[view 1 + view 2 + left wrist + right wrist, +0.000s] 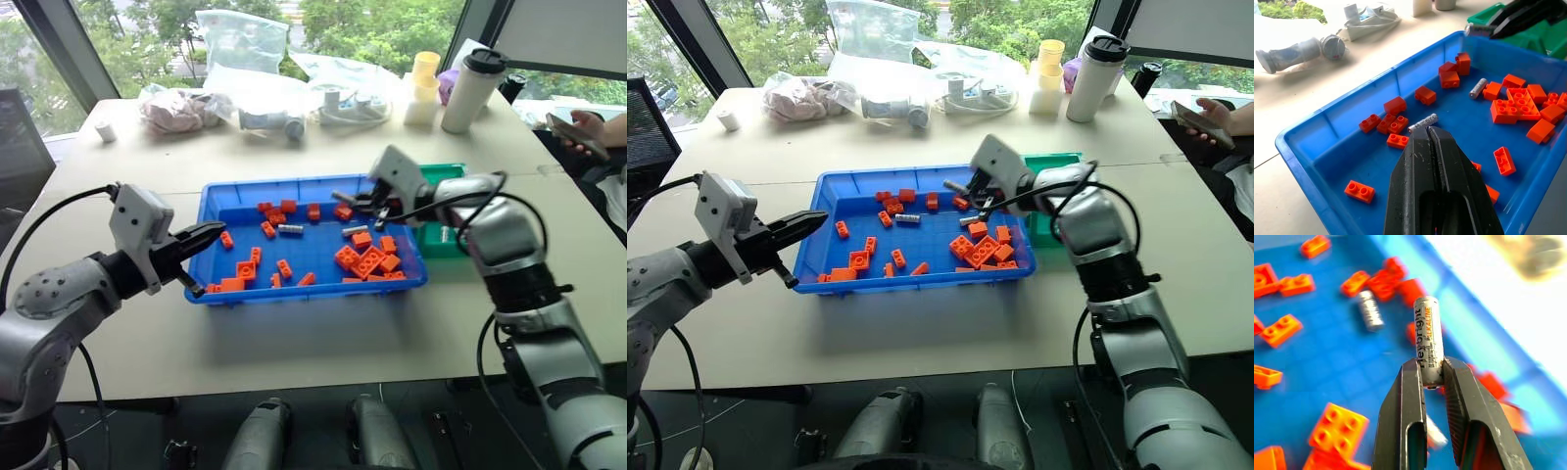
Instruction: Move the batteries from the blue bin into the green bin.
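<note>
A: Right wrist view: a silver-grey battery is seen clamped between the two black fingers of the right gripper. It is cylindrical, with black and orange lettering printed lengthwise down its side, and the word "ALKALINE" can be read.

B: How is its long axis set?

A: In line with the fingers. One end is pinched between the tips; the other projects straight out past them, away from the wrist. In the left eye view it is shown as a short grey stub jutting beyond the jaws, held above the far right part of the blue bin.

B: And the other batteries?

A: Two are seen lying flat on the blue floor among the orange toy bricks: one well beyond the tips of the held one, another below the right jaws. The green bin is placed behind the right gripper, beside the blue bin's right wall.

B: The left gripper?

A: The left gripper is held with its jaws pressed together on nothing, at the blue bin's left wall, its tips pointed toward the first loose battery.
</note>
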Robot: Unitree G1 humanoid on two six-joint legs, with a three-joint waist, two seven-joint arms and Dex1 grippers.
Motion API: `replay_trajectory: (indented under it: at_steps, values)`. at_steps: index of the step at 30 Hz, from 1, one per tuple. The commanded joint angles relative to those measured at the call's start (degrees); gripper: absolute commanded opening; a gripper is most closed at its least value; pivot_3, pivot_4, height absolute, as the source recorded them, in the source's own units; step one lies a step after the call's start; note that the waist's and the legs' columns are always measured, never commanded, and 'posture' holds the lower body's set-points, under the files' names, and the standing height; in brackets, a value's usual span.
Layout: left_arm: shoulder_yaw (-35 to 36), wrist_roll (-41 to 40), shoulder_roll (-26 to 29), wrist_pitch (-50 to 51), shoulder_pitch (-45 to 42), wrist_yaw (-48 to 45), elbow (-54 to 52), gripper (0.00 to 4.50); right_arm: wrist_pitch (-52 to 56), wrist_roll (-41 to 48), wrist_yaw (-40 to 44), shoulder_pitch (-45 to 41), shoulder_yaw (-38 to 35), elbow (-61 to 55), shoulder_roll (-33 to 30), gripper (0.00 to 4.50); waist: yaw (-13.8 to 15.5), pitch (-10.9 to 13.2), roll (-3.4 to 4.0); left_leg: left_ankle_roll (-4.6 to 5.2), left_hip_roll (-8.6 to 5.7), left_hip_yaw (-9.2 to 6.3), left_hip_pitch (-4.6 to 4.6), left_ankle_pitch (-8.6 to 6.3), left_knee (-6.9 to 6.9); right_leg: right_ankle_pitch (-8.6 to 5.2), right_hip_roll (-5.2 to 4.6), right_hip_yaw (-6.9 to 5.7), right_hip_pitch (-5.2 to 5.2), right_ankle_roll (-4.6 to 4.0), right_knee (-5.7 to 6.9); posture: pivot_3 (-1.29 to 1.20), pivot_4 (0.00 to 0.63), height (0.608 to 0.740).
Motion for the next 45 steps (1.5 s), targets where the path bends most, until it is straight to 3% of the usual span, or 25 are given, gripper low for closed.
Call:
replay_trajectory:
  at_steps: [1,9,18,23,28,32,45]
  values:
    - [-1.7,1.0,-0.3,-2.0,-2.1,-1.2,0.7,0.0,4.4,-0.5,-4.3,2.0,-3.5,-2.3,-3.5,0.01,-0.4,0.0,-0.01,0.0,0.03,0.0,0.03,0.0,-0.02,0.0,0.02,0.0,0.02,-0.01,0.01,0.0,0.15,0.74]
    - [-6.0,3.5,-1.0,-4.2,-6.6,-4.1,5.4,0.0,4.4,-1.3,-10.5,7.5,-3.4,1.3,-5.9,0.01,-0.6,0.0,0.01,0.0,0.02,0.1,0.03,0.01,-0.01,0.0,-0.01,0.07,0.0,0.0,0.02,0.0,0.15,0.74]
    - [-4.9,4.0,-0.9,-4.3,-5.6,-4.4,4.6,0.0,1.8,0.0,-11.8,-1.0,-3.5,3.8,-5.6,4.46,-0.7,0.0,0.04,0.0,0.02,0.1,0.02,0.01,0.0,0.0,0.0,0.07,-0.01,0.0,0.02,0.0,0.15,0.74]
    - [-3.1,3.2,-0.4,-3.7,-4.3,-4.5,3.9,0.0,1.1,5.0,-6.9,-7.6,0.1,2.7,0.1,4.46,-0.9,0.0,0.02,0.0,0.04,0.08,0.02,0.01,-0.02,0.0,0.03,0.07,-0.03,0.0,0.02,0.0,0.15,0.74]
    - [-0.1,2.3,1.3,-2.8,-3.4,-4.8,3.6,0.0,-5.2,3.8,-3.5,-7.8,14.6,7.3,15.0,4.46,-1.5,0.0,-0.02,-0.01,0.07,0.06,0.04,0.01,-0.03,0.01,0.06,0.08,-0.05,0.0,0.09,0.0,0.15,0.74]
    - [1.7,2.0,2.1,-1.7,-2.0,-4.4,2.1,0.0,-13.5,0.9,-2.2,-8.7,19.8,15.4,19.4,4.46,-0.8,0.0,0.01,-0.15,-0.05,0.0,-0.14,0.1,0.02,0.01,-0.01,0.06,-0.21,0.0,0.12,0.0,0.15,0.74]
    - [5.1,0.7,2.9,1.3,0.8,-2.3,-1.9,0.0,-28.9,-4.6,-3.0,-15.4,20.5,47.8,31.6,4.46,-2.1,0.0,-0.04,-0.18,-0.01,0.01,-0.04,0.11,-0.06,0.01,0.07,0.09,-0.21,0.0,0.2,0.0,0.15,0.74]
